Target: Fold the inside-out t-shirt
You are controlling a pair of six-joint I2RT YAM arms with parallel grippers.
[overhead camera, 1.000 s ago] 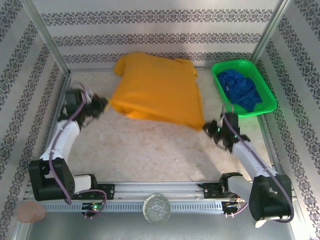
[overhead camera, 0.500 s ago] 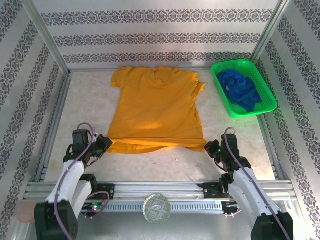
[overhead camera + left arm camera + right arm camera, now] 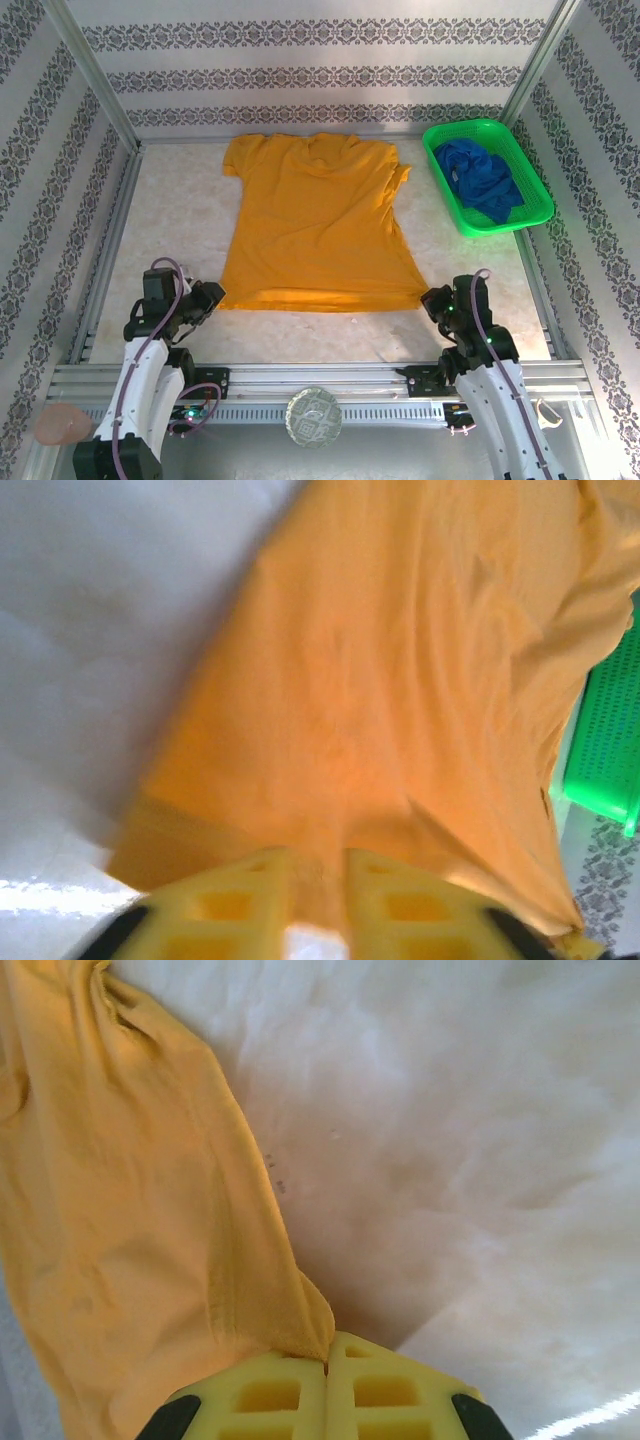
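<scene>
Patterned walls (image 3: 300, 75) round pale table (image 3: 300, 338); green basket (image 3: 438, 165) with blue garment (image 3: 482, 180) far right. I see inside-out t-shirt (image 3: 320, 230) spread flat mid-table, collar far, hem near. No fold made yet, I judge; all folding left. Right gripper (image 3: 433, 300) pinches right hem corner. Left gripper (image 3: 212, 296) fingers narrowly parted at left hem corner.

Mustard-orange t-shirt (image 3: 318, 225), bright green basket (image 3: 505, 224), dark blue garment (image 3: 483, 180), yellow fingers (image 3: 265, 1395), white walls (image 3: 320, 60) with dark ornamental bands.
</scene>
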